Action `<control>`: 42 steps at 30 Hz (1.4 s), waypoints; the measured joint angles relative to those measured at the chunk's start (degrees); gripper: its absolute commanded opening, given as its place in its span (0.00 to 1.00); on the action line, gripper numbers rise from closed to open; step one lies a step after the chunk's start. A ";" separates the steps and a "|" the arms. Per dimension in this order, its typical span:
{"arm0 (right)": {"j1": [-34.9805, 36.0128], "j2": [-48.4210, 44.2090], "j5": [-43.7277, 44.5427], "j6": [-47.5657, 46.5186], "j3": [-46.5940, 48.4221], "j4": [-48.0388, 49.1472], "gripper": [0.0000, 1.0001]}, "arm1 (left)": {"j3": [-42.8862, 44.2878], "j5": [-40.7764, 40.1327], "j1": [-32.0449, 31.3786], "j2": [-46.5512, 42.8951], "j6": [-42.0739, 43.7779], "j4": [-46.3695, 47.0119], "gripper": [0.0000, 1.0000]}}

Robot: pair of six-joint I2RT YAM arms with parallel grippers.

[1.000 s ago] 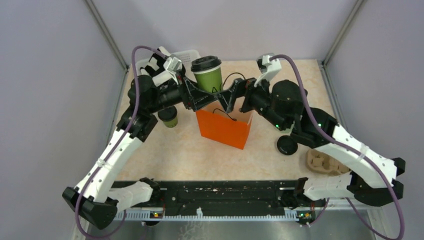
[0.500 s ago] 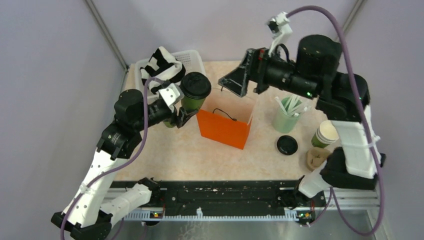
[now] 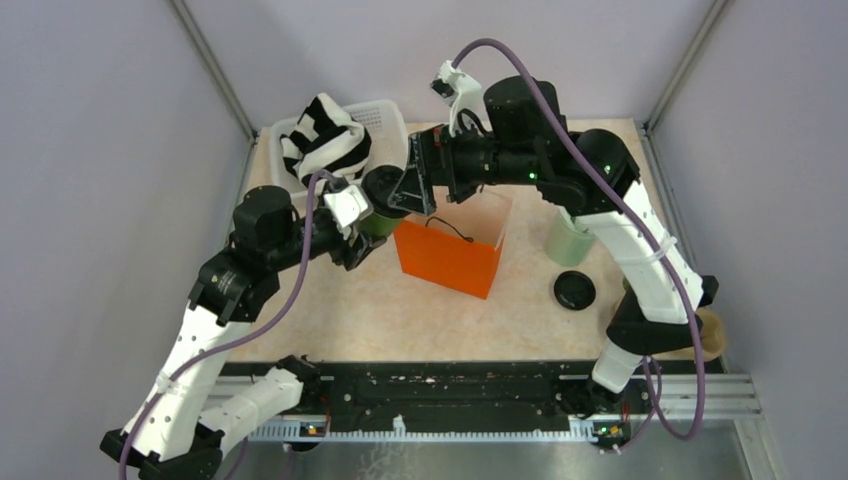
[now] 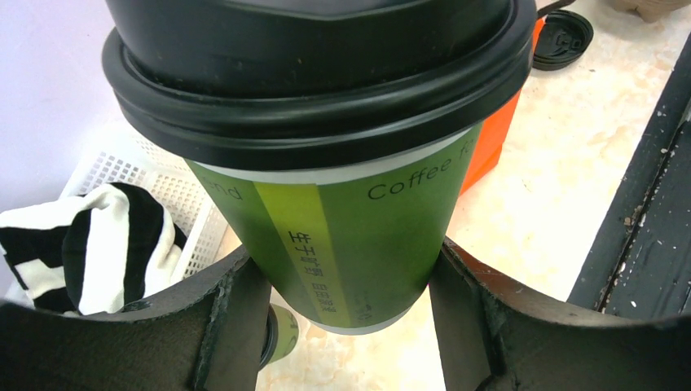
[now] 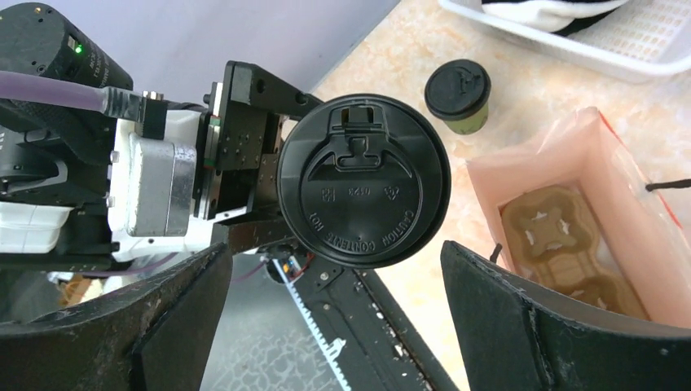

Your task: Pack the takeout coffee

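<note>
A green takeout coffee cup [image 4: 350,220] with a black lid [image 5: 363,191] hangs tilted in the air just left of the orange paper bag [image 3: 450,255]. My left gripper [image 4: 346,285] is shut on the cup's lower body, one finger on each side. My right gripper [image 3: 408,190] stands open right in front of the lid, its fingers [image 5: 505,318] apart from the rim on both sides. A second, smaller green cup [image 5: 459,96] with a black lid stands on the table under the held one. The bag is open and holds a brown cardboard cup carrier [image 5: 562,236].
A white basket [image 3: 390,115] with a black-and-white striped cloth [image 3: 325,140] sits at the back left. A pale mint tumbler [image 3: 568,242] stands right of the bag, partly behind my right arm. A loose black lid [image 3: 574,290] lies in front of it.
My left arm has drawn the cup down and left, away from above the bag. My right arm swung left, so its open jaws now face the lid.
</note>
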 measured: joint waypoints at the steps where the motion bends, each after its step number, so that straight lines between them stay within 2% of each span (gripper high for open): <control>1: 0.20 0.00 0.42 -0.48 0.02 0.22 0.96 | 0.00 -0.02 0.00 -0.11 0.20 -0.39 0.55; 9: 2.38 0.72 5.35 -5.75 0.11 1.20 0.98 | 0.20 -0.02 0.02 -0.20 0.72 -2.12 0.53; 15: 3.19 3.54 7.34 -7.45 0.52 2.12 0.95 | 0.20 -0.02 0.00 -0.20 1.09 -2.58 0.53; 19: 3.39 4.61 8.13 -7.45 0.52 2.69 0.89 | 0.20 -0.20 0.00 -0.20 1.33 -2.71 0.53; 26: 3.96 4.72 9.29 -7.45 0.52 3.28 0.85 | 0.31 -0.83 -0.02 -0.17 1.70 -2.80 0.53; 30: 4.50 4.72 9.60 -7.48 0.52 3.39 0.72 | 0.46 -1.18 -0.11 -0.17 1.79 -2.97 0.53; 33: 4.70 4.72 9.99 -7.50 0.52 3.32 0.69 | 0.59 -1.29 -0.15 -0.17 1.92 -3.32 0.53; 42: 4.96 4.70 10.67 -7.45 0.22 3.41 0.79 | 0.63 -1.46 -0.15 -0.17 1.99 -3.69 0.52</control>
